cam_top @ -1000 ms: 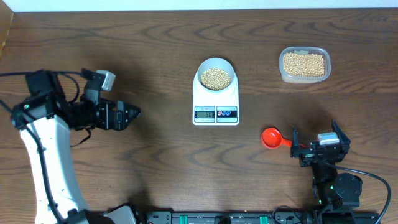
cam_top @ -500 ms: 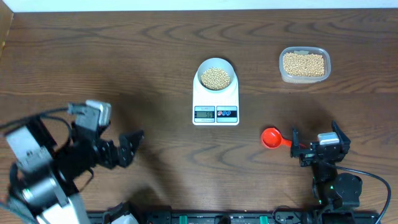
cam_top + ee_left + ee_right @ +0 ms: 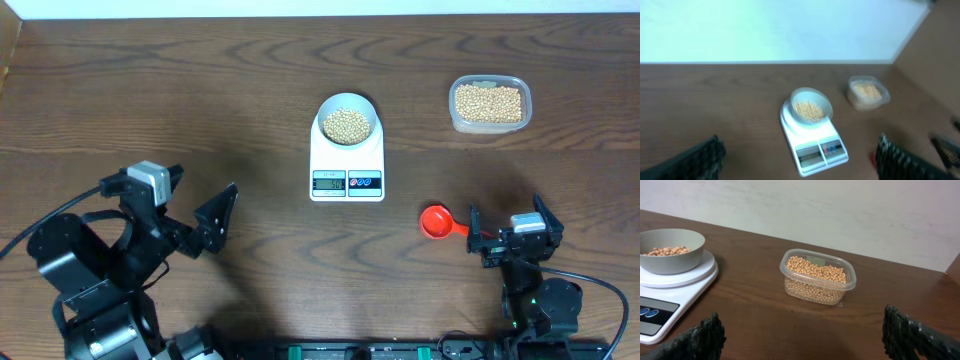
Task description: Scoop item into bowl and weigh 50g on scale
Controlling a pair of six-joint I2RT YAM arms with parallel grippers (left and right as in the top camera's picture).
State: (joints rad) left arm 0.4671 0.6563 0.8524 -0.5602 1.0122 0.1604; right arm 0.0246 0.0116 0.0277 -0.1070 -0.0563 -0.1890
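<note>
The white scale stands at the table's middle with the pale bowl on it, holding beige beans. More beans fill a clear plastic container at the back right. My left gripper is open and empty, left of the scale and pointing toward it; its view shows the scale, the bowl and the container. My right gripper is open and empty at the front right. The right wrist view shows the bowl, the scale and the container.
A red scoop lies on the table just left of my right gripper, its handle toward the arm. The brown wooden table runs to a pale wall at the back. The scale's display is too small to read.
My left arm has risen higher above the table, and its open gripper has turned to face the scale. The right arm, scoop, bowl and scale have not moved.
</note>
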